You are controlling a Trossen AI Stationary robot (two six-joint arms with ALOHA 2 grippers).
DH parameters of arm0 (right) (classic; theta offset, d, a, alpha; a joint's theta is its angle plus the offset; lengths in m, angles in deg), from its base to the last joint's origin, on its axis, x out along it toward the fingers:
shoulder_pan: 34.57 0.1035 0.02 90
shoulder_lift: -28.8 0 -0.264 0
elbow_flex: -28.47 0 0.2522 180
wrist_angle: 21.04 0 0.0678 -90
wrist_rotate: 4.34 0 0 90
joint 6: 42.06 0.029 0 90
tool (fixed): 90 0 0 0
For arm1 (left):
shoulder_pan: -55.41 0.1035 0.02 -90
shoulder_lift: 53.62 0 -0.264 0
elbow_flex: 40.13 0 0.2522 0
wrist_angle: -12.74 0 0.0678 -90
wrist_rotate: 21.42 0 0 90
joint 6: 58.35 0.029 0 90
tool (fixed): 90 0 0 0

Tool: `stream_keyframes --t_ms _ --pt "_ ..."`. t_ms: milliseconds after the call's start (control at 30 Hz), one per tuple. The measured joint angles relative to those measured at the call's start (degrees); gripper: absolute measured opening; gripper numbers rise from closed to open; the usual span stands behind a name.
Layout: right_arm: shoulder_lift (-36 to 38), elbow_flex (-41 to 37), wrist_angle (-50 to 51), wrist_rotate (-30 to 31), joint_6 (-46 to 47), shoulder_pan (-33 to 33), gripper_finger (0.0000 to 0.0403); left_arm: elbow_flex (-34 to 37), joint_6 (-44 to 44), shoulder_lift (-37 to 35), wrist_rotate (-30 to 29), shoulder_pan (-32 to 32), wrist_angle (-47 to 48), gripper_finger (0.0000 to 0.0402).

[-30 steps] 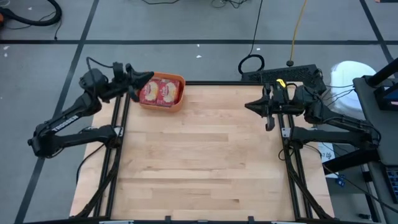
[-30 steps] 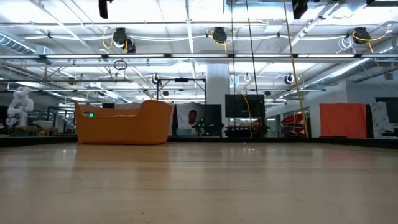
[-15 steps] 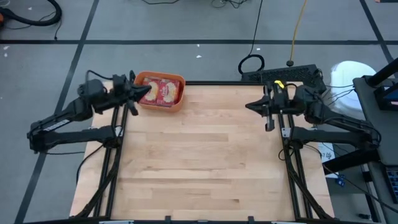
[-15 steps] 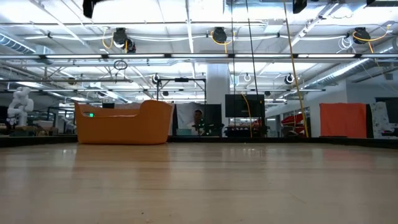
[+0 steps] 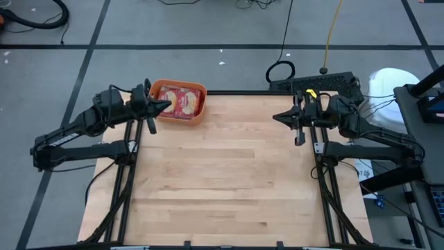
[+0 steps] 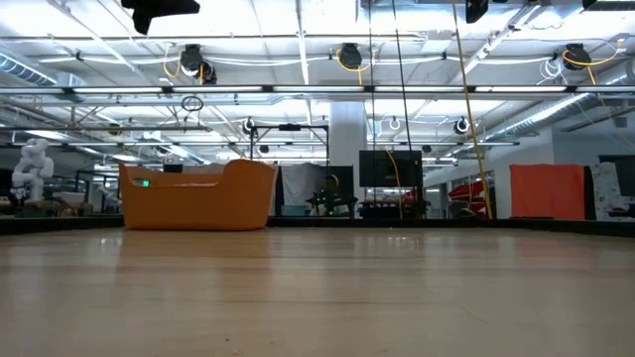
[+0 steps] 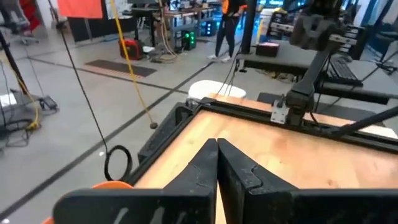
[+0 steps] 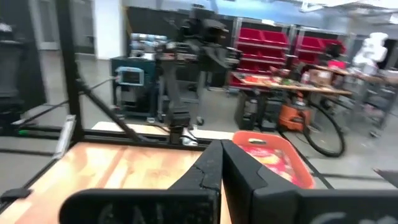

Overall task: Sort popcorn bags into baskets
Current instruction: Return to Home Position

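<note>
- left gripper [image 5: 164,105]: fingers pressed together, holding nothing. It hangs high over the table's [image 5: 222,173] far-left corner, tips above the left rim of the orange tub [image 5: 198,114].
- right gripper [image 5: 277,117]: also closed on nothing, parked over the table's right edge near the far end, pointing inward. Looks like a rest pose.
- popcorn bags [image 5: 182,101]: red packets lying flat and stacked inside the tub; count not readable. No bags visible outside it, so sorting looks done.
- Height likely keeps the left arm clear of the rim while homing.
- Obstacles: only the tub wall and the black frame rail [image 5: 129,173] along the left edge. The cable loop [image 5: 279,71] lies on the floor beyond the far edge, irrelevant.
</note>
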Motion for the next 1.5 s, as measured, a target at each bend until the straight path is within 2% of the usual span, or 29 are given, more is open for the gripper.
stream_keyframes --t_ms 133,200,433,533,600,733,867,1100,1500 --pt "-0.51 0.00 0.22 2.65 1.34 0.46 0.0000 1.05 2.07 -0.23 4.09 -0.14 -0.56 0.0004" --pt "-0.73 -0.53 -0.09 2.94 -1.09 1.03 0.0000 2.95 2.28 -0.77 6.49 -1.05 -0.68 0.0004" --pt "-1.19 -8.09 -6.95 8.38 -7.58 5.31 0.0000 15.94 -0.07 -5.87 8.80 -8.40 -11.19 0.0002" --pt "-1.02 -12.03 -12.93 8.34 -7.42 6.79 0.0000 21.99 -1.64 -8.98 6.53 -12.10 -15.37 0.0002" --pt "-0.87 -14.64 -15.71 8.30 -7.25 7.70 0.0000 25.31 -2.54 -11.24 3.01 -14.38 -16.92 0.0002" --pt "-0.70 -20.14 -18.82 8.29 -7.26 8.78 0.0000 30.30 -4.62 -14.13 -4.29 -19.76 -20.50 0.0001" --pt "-0.19 -26.35 -23.74 8.14 -6.83 9.54 0.0000 33.66 -2.77 -14.53 -9.39 -24.35 -22.03 0.0001" --pt "3.35 -37.45 -37.57 6.66 -5.67 9.69 0.0000 39.84 -0.74 -14.50 -9.78 -26.22 -26.19 0.0001" --pt "9.77 -41.94 -34.79 6.50 -4.70 8.83 0.0000 46.61 -1.17 -15.72 -9.16 -26.22 -32.37 0.0001"
